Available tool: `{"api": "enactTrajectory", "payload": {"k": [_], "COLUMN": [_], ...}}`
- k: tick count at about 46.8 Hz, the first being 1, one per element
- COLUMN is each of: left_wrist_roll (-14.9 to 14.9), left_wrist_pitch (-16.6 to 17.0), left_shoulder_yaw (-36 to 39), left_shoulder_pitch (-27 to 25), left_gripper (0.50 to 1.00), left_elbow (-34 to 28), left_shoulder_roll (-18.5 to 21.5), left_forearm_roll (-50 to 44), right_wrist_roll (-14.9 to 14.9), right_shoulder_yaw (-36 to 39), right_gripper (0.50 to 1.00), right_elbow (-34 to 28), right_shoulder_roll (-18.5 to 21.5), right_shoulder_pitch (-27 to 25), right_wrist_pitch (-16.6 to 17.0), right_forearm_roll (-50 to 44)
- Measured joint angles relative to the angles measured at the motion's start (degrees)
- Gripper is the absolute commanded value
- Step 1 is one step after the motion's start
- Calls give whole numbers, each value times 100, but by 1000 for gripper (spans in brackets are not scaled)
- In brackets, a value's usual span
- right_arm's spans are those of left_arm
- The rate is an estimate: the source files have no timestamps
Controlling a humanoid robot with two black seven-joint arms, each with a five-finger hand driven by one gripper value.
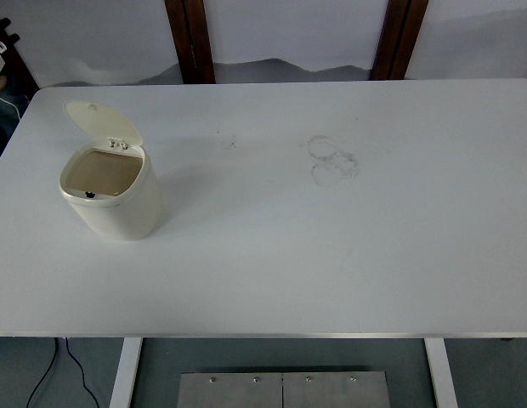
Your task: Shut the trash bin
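From the head view, you are looking down on a big white table [331, 255], and only the left hand's dark fingertips are showing at the top left corner of this picture, so you cannot tell if the hands are spread, pressed together or pinching something. The trash bin [119, 204] is standing upright on the left part of the table, well in from the near edge. It is a small cream bin with rounded sides. Its lid [100, 121] is standing open, tipped up and back on the far side of the bin, held on by a little hinge [119, 144]. You are seeing right down into the bin's mouth, which is looking brownish inside, and a small dark bit is sitting at the near rim. Nothing is touching the bin. Out near the middle of the table, well apart from the bin, some faint ring marks [333, 160] are showing on the white top, and a smaller smudge [229, 140] is lying between them and the bin. Two dark brown posts [189, 38] are standing behind the far edge. Under the near edge, a black cable [51, 374] is hanging down at the left and a grey metal plate [282, 389] is sitting in the middle.
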Motion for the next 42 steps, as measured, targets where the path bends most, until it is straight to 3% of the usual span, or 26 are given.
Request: {"api": "enactTrajectory", "payload": {"k": [17,42], "left_wrist_roll": [303,845], "left_wrist_pitch": [-44,-148], "left_shoulder_yaw": [2846,4949], "left_shoulder_pitch": [-1896,-3935], "left_gripper": [1000,1000], "left_elbow": [-49,-1160], "left_shoulder_roll": [-522,-572], "left_forearm_roll": [350,425], "right_wrist_roll": [1,2], "right_shoulder_yaw": [0,0], "right_gripper": [995,995], "right_elbow": [1,1], "right_shoulder_roll": [0,1], "right_shoulder_pitch": [2,0], "right_wrist_pitch": [0,2], "right_forearm_roll": [0,0]}}
